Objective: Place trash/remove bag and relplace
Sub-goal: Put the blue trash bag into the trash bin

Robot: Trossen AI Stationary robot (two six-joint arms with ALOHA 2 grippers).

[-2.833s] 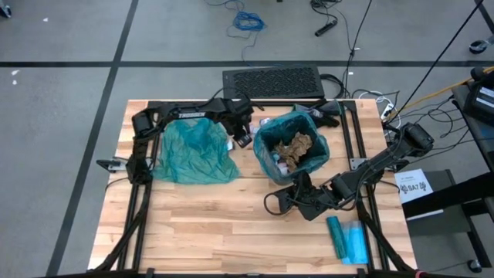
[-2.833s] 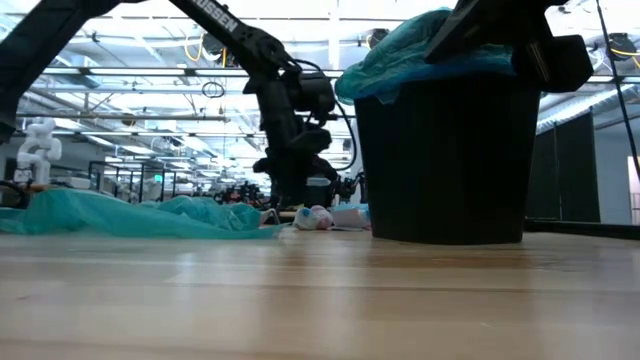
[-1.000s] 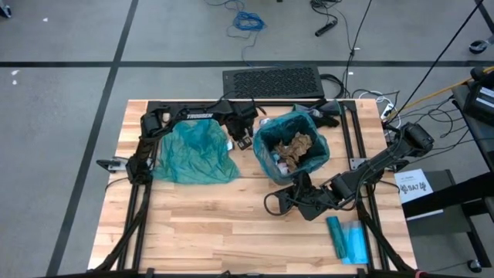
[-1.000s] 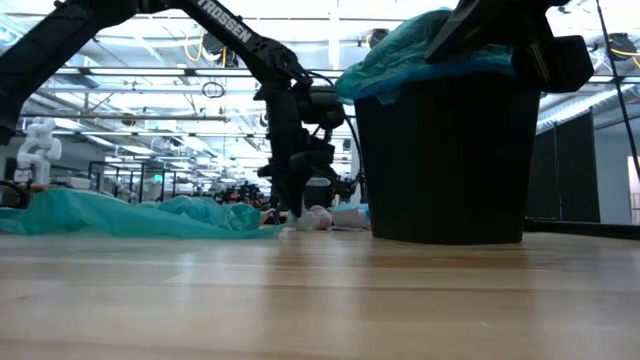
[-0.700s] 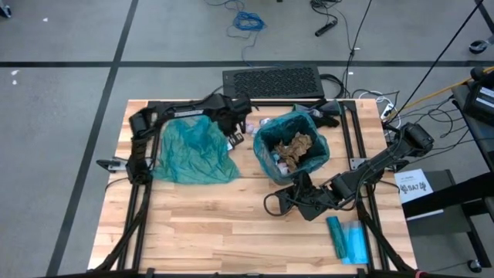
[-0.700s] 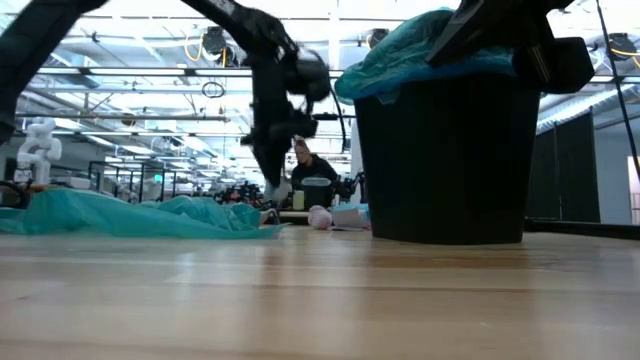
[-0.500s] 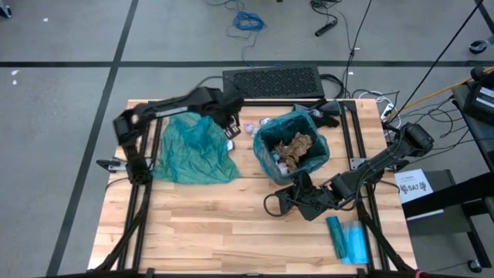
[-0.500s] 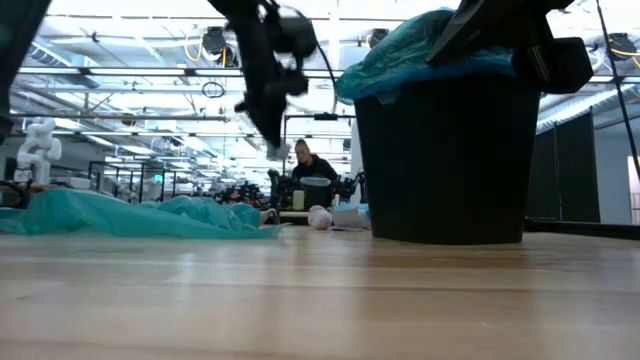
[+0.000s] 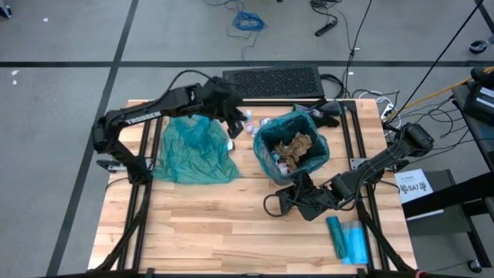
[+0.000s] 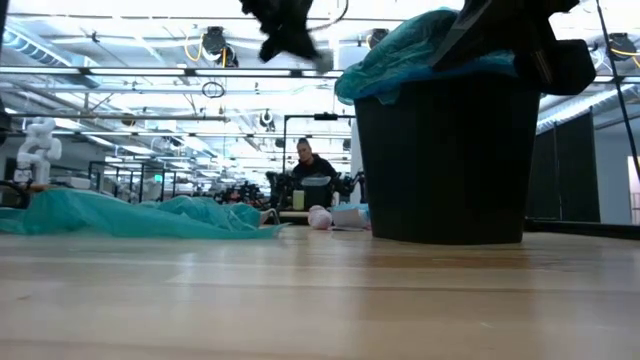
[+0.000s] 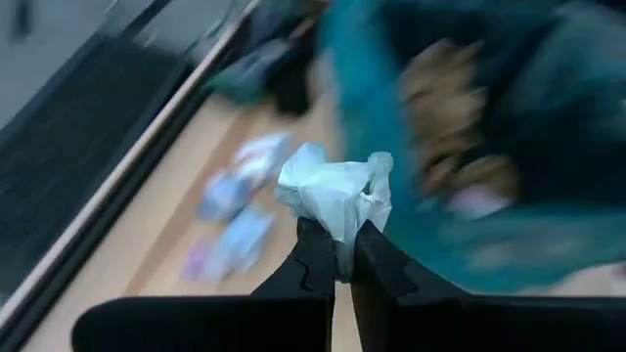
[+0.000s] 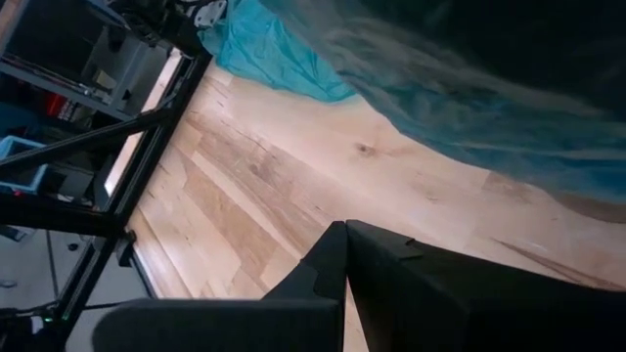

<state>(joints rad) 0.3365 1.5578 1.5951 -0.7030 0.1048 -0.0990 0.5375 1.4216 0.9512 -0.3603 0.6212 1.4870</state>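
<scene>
Beside the bin (image 9: 291, 150), near its front rim, the right gripper (image 9: 297, 184) rests with fingers together, while farther back the left gripper (image 11: 335, 256) pinches a light, soft, crushable paper wad (image 11: 335, 192) by its crumpled edge

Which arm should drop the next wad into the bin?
Left. Its end effector already pinches a pale paper wad raised beside the lined bin. The right end effector sits low at the bin's near side, shut and empty.
</scene>
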